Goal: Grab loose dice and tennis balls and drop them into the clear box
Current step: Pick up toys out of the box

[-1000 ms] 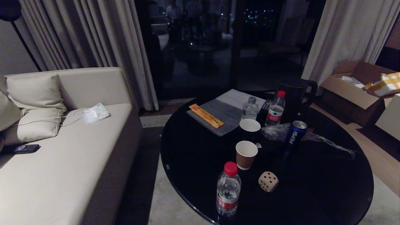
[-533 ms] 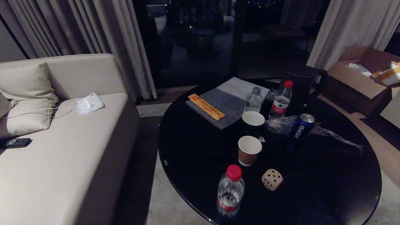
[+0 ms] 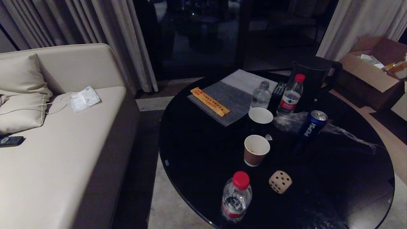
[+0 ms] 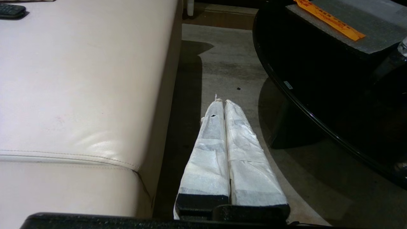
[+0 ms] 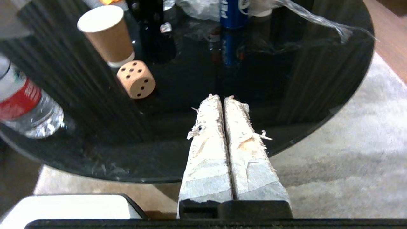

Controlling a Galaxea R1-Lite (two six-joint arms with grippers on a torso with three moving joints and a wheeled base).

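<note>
The blue can point(image 3: 312, 125) on the black table point(image 3: 197, 149) reads "PEPSI" in white letters.

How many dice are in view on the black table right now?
1. The beige die sits near the table's front edge, right of the red-capped bottle and in front of the brown paper cup. Others may be out of view.

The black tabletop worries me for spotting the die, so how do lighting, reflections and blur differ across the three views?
Head view: dim room, glossy table nearly black, the beige die stands out sharply. Right wrist view: brighter, streaky reflections on the tabletop, water bottle smeared at the edge, die crisp. Left wrist view: sofa brightly lit, table edge dark.
</note>
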